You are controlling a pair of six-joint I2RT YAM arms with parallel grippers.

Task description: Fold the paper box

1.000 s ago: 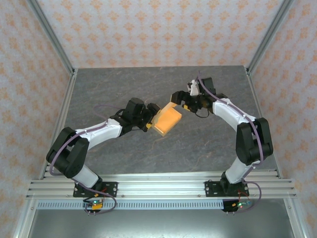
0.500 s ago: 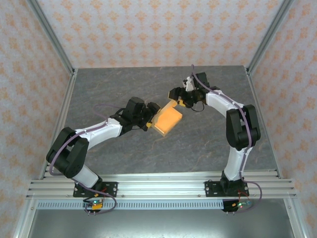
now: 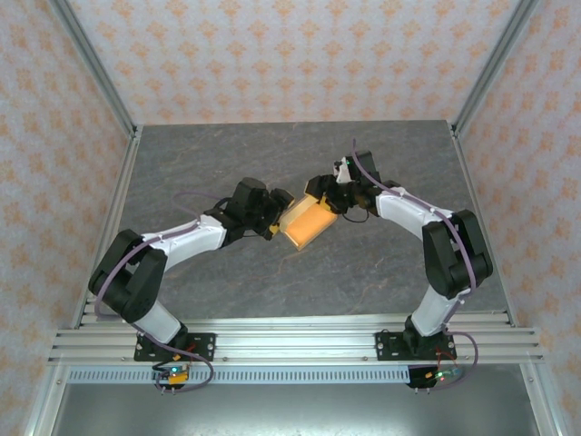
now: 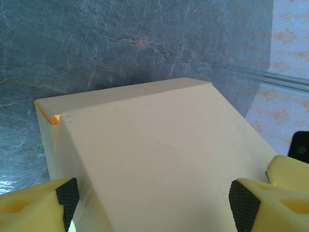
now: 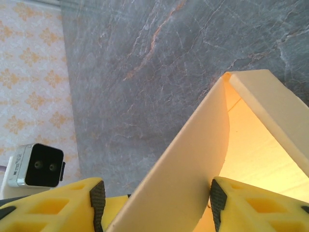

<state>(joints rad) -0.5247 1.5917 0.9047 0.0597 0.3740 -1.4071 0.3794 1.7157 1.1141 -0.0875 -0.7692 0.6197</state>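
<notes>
Where the left arm [image 3: 182, 241] and the right arm [image 3: 413, 207] meet over the middle of the grey marbled desk [image 3: 381, 272], one paper box [image 3: 310, 222] is seen, tan outside and orange within, tilted between the hands. Whether its lower edge rests on the desk cannot be told.

Two hands are counted, each with two yellow fingers tipped by black pads. The left hand [image 3: 275, 216] is set at the box's left end. In its wrist view the jaws are spread wide across the box's full width, with one pad [image 4: 67, 193] pressed on the left side wall and the other on the right edge, so the box is gripped.

The right hand [image 3: 327, 195] is placed at the box's far right corner, where one raised flap [image 5: 193, 164] is straddled. Its jaws are partly open: one finger [image 5: 251, 208] is touched by the flap, and a strip of desk is seen between the flap and the other finger.

One small white device [image 5: 37, 166] with two dark round openings is seen left of that hand.
</notes>
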